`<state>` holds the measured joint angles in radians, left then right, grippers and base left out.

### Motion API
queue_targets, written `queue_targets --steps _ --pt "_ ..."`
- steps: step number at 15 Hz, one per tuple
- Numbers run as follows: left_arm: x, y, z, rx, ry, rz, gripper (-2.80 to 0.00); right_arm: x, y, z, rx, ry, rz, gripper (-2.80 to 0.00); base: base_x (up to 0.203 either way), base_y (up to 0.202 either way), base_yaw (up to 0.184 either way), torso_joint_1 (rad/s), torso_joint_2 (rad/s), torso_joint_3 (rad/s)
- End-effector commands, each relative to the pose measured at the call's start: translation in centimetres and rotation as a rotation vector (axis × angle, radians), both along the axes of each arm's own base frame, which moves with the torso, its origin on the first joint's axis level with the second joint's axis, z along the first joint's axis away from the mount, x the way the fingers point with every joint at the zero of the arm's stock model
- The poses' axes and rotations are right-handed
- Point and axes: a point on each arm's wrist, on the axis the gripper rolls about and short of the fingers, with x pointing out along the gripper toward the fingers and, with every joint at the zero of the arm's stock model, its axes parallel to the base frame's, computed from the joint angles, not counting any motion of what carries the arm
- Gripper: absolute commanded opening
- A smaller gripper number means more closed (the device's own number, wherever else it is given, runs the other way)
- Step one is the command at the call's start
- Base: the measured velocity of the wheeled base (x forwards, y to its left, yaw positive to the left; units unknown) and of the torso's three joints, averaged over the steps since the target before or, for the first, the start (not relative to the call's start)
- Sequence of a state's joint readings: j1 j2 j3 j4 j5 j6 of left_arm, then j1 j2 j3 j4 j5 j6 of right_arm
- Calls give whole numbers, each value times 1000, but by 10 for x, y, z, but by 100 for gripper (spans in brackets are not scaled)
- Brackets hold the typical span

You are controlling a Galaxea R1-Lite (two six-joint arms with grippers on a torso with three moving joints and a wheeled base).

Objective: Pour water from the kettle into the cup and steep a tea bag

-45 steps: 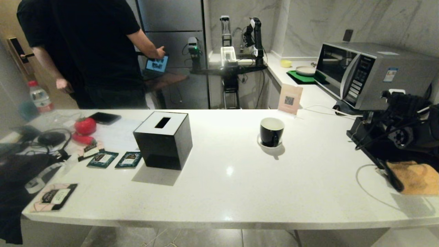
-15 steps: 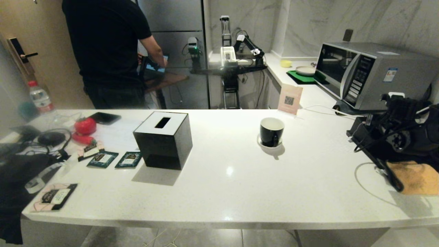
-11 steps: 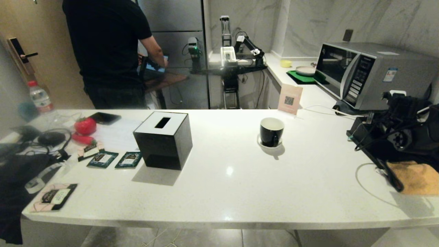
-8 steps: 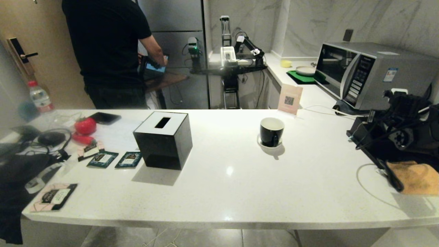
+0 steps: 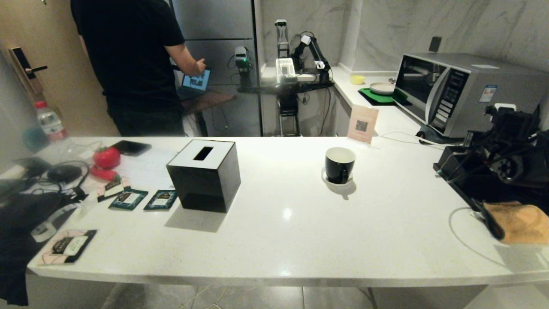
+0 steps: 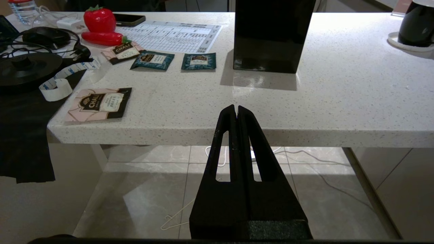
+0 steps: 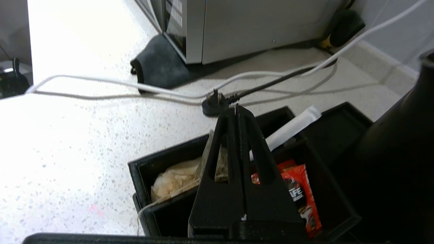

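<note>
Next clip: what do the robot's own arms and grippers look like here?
Both grippers are matte black. Left gripper: two long tapering fingers, each with a narrow slot. Right gripper has the same slotted fingers. In the head view, the right arm is bulky black hardware with loose black cables and a round silver joint fitting.

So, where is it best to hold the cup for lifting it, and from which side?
The cup stands upright on its saucer, and its small handle faces the robot. So it is probably best to pinch the handle, coming in level from the robot's side of the counter.
</note>
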<state>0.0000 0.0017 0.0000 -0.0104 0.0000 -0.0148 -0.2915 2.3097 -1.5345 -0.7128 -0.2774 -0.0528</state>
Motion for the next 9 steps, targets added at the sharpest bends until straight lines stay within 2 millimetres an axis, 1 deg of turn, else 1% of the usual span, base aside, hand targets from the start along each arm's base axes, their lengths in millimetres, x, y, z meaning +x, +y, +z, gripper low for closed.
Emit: queue_targets --steps 1,6,9 --pt "0 0 0 -1 0 0 -280 -4 1 15 -12 -31 -2 -280 0 0 0 0 0 0" --pt "0 0 0 -1 0 0 -280 -14 4 37 -32 -31 -1 -280 0 0 0 0 0 0" --pt "0 0 0 -1 0 0 -280 -18 5 42 -30 2 -5 -280 0 0 0 0 0 0"
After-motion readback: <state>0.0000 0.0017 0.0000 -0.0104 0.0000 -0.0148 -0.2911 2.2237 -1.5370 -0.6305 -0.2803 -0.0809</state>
